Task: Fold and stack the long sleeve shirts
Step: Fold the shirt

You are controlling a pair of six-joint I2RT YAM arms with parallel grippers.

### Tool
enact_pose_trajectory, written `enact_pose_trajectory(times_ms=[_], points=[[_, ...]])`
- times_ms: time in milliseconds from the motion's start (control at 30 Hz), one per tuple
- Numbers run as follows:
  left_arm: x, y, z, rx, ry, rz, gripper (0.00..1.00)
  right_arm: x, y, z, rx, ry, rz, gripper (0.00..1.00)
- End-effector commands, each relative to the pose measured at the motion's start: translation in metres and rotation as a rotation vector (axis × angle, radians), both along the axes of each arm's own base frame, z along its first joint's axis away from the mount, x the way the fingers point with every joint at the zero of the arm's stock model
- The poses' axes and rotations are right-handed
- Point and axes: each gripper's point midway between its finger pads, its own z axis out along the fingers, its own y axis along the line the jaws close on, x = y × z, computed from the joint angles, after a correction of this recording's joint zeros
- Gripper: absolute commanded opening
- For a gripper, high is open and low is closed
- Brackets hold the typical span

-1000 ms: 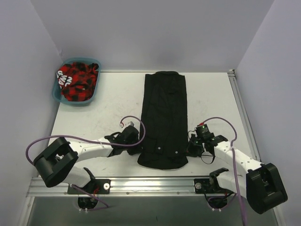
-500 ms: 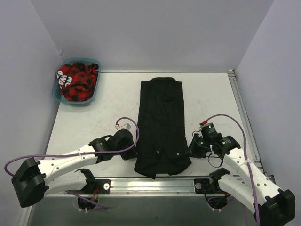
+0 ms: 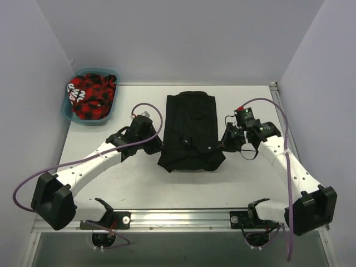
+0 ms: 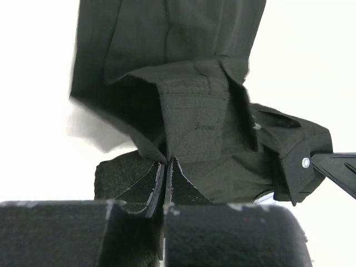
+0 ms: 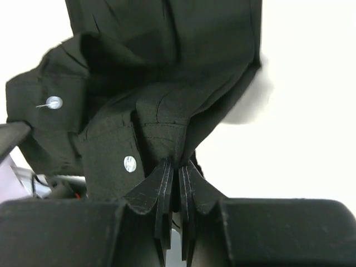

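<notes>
A plain black long sleeve shirt [image 3: 191, 125] with small pale buttons lies lengthwise on the white table, collar at the far end. Its near hem is lifted and bunched toward the middle. My left gripper [image 3: 159, 149] is shut on the hem's left corner, and in the left wrist view the black cloth [image 4: 194, 119] hangs pinched between the closed fingers [image 4: 156, 183]. My right gripper [image 3: 223, 146] is shut on the hem's right corner; the right wrist view shows the shirt fabric [image 5: 161, 83] with two pale buttons gripped at the fingertips [image 5: 164, 178].
A teal plastic basket [image 3: 68, 105] at the far left corner holds a red-and-black checked garment [image 3: 92, 97]. A metal rail [image 3: 183, 217] runs along the near table edge, another along the right side [image 3: 286, 133]. Grey walls enclose the table.
Both grippers have carried the shirt's near hem up and away from the near edge toward the collar, so the shirt's visible length has shortened and the lifted hem bunches over the middle.
</notes>
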Motion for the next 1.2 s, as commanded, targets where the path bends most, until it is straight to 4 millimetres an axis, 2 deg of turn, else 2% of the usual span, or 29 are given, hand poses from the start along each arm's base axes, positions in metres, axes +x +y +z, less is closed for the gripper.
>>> enact_pose_trajectory(times_ms=[0, 133, 167, 200, 233, 267, 300, 467, 500, 667, 700, 733, 767, 833, 867, 900, 933, 967, 1000, 1033, 1067, 1100, 1133, 1167], points=[[0.035, -0.012, 0.02, -0.044, -0.061, -0.017, 0.03, 0.031, -0.008, 0.009, -0.038, -0.013, 0.005, 0.0], [0.066, -0.017, 0.014, -0.061, -0.057, -0.004, 0.03, 0.062, -0.011, 0.008, -0.036, -0.001, -0.009, 0.0], [0.072, -0.019, 0.003, -0.052, -0.034, -0.002, 0.03, 0.068, -0.011, 0.006, -0.034, 0.006, -0.013, 0.0], [0.078, -0.022, 0.005, -0.065, -0.035, -0.005, 0.03, 0.075, -0.014, 0.003, -0.031, 0.013, -0.025, 0.0], [0.086, -0.02, 0.002, -0.07, -0.032, 0.005, 0.03, 0.081, -0.013, -0.007, -0.024, 0.041, -0.024, 0.0], [0.09, -0.022, -0.011, -0.064, -0.002, 0.002, 0.04, 0.087, -0.013, -0.008, -0.018, 0.044, -0.028, 0.0], [0.097, -0.024, -0.01, -0.069, -0.004, 0.004, 0.04, 0.094, -0.014, -0.018, -0.019, 0.067, -0.036, 0.0], [0.116, -0.019, -0.044, -0.054, 0.056, 0.027, 0.04, 0.112, -0.013, -0.04, -0.019, 0.108, -0.038, 0.0], [0.118, -0.019, -0.048, -0.052, 0.061, 0.032, 0.04, 0.115, -0.013, -0.049, -0.023, 0.13, -0.041, 0.01], [0.13, -0.017, -0.067, -0.063, 0.073, 0.042, 0.11, 0.132, -0.011, -0.066, -0.02, 0.143, -0.045, 0.04], [0.133, -0.016, -0.068, -0.068, 0.073, 0.046, 0.13, 0.137, -0.01, -0.071, -0.022, 0.151, -0.045, 0.07], [0.136, -0.017, -0.069, -0.075, 0.066, 0.044, 0.2, 0.14, -0.011, -0.072, -0.021, 0.152, -0.05, 0.1], [0.136, -0.019, -0.072, -0.084, 0.074, 0.035, 0.26, 0.142, -0.01, -0.074, -0.021, 0.154, -0.051, 0.17], [0.141, -0.02, -0.068, -0.11, 0.055, 0.027, 0.38, 0.148, -0.011, -0.072, -0.018, 0.143, -0.054, 0.25], [0.141, -0.021, -0.061, -0.125, 0.044, 0.016, 0.51, 0.15, -0.011, -0.069, -0.015, 0.134, -0.053, 0.39], [0.142, -0.021, -0.055, -0.128, 0.028, 0.013, 0.57, 0.151, -0.012, -0.059, -0.018, 0.102, -0.046, 0.45], [0.141, -0.019, -0.039, -0.132, -0.013, 0.002, 0.64, 0.151, -0.013, -0.053, -0.022, 0.084, -0.042, 0.52], [0.14, -0.016, -0.036, -0.119, -0.029, 0.007, 0.78, 0.15, -0.014, -0.047, -0.027, 0.068, -0.04, 0.65], [0.138, -0.012, -0.028, -0.109, -0.053, 0.008, 0.86, 0.149, -0.018, -0.034, -0.038, 0.025, -0.042, 0.69], [0.135, -0.008, -0.023, -0.098, -0.065, 0.012, 0.92, 0.143, -0.02, -0.033, -0.047, 0.023, -0.046, 0.73], [0.132, -0.001, -0.005, -0.093, -0.111, 0.033, 0.98, 0.14, -0.022, -0.028, -0.052, 0.008, -0.05, 0.78], [0.124, 0.005, -0.007, -0.08, -0.107, 0.039, 0.97, 0.135, -0.025, -0.016, -0.052, -0.024, -0.06, 0.8], [0.118, 0.01, -0.007, -0.071, -0.107, 0.046, 0.98, 0.13, -0.027, -0.014, -0.058, -0.029, -0.069, 0.81], [0.111, 0.015, 0.007, -0.073, -0.137, 0.057, 0.97, 0.118, -0.029, -0.021, -0.062, -0.011, -0.076, 0.82]])
